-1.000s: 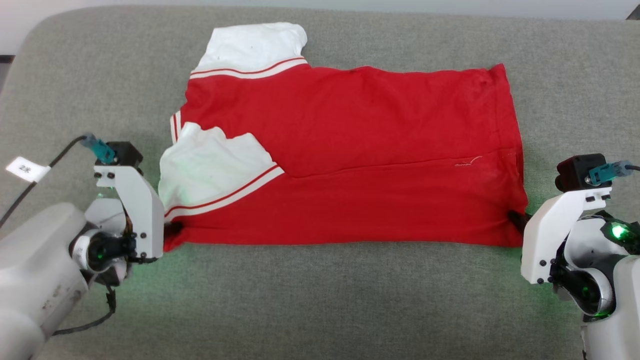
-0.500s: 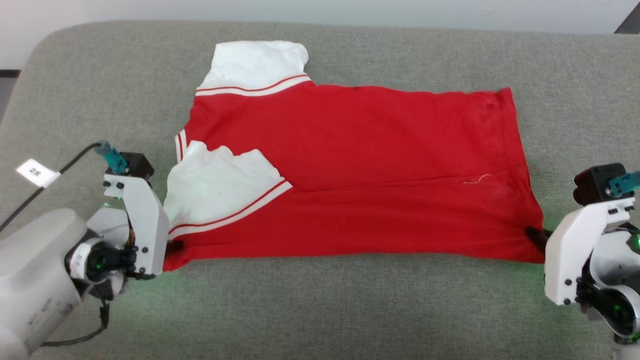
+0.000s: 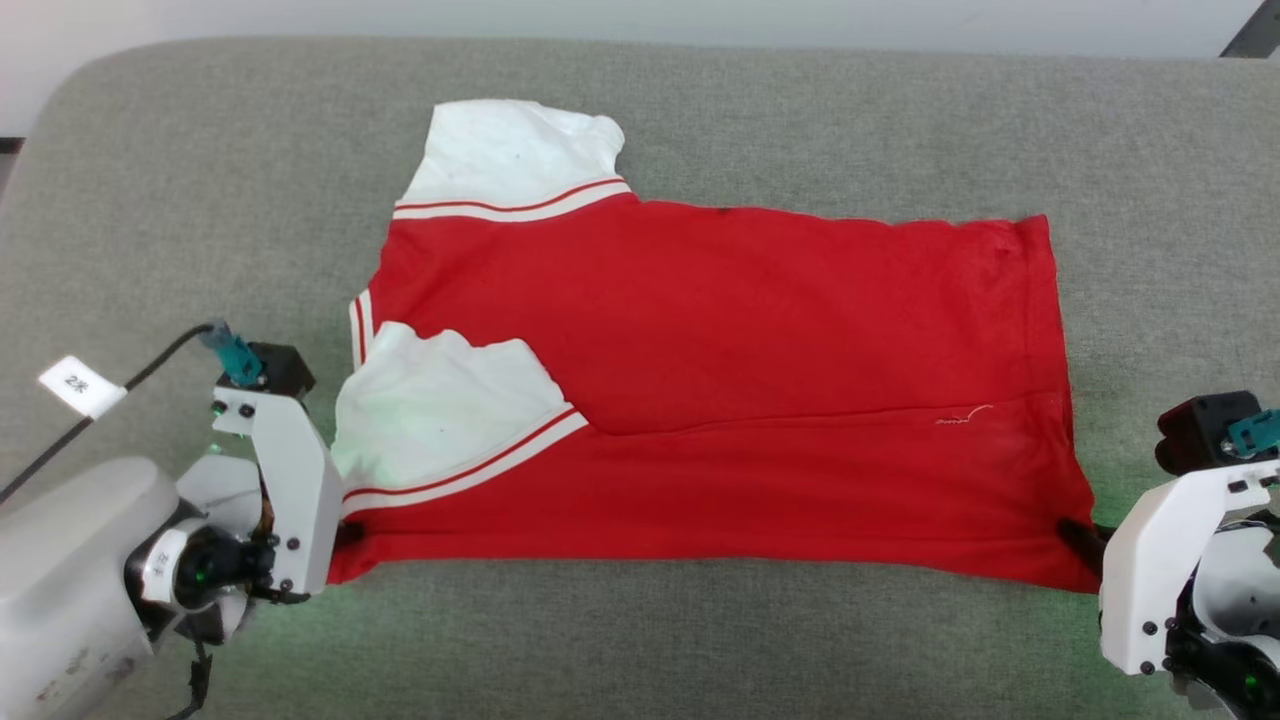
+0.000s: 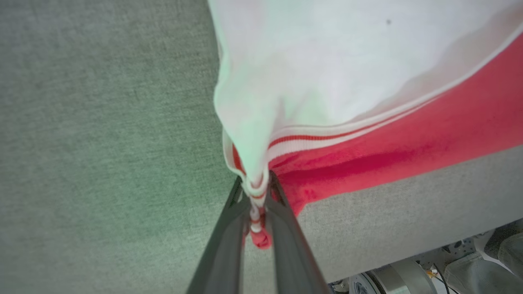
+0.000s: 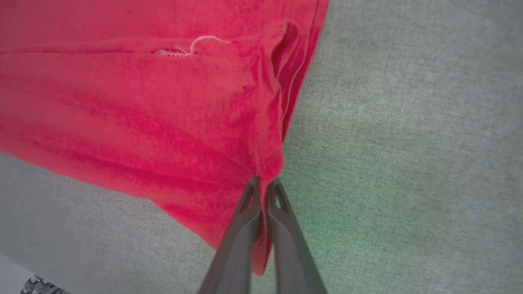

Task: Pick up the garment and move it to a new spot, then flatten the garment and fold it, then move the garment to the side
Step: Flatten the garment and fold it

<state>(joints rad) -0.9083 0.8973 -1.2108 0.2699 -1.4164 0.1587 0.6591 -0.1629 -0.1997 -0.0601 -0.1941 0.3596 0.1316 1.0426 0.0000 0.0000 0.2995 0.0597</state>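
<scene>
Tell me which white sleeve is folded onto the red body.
The near sleeve, beside the left gripper; the far sleeve lies spread out on the grey surface.

Cannot read the small tag [image 3: 82, 386] on the cable [image 3: 158, 351] left of the garment [image 3: 720, 380]. Cannot see most of the fingers of the left gripper [image 3: 348, 533] at the garment's near left corner, covered by a white bracket [image 3: 300, 480]; likewise the right gripper [image 3: 1078, 532] at its near right corner. Cannot identify the blurred, edge-cut hardware [image 4: 369, 282] below the garment in the left wrist view.
</scene>
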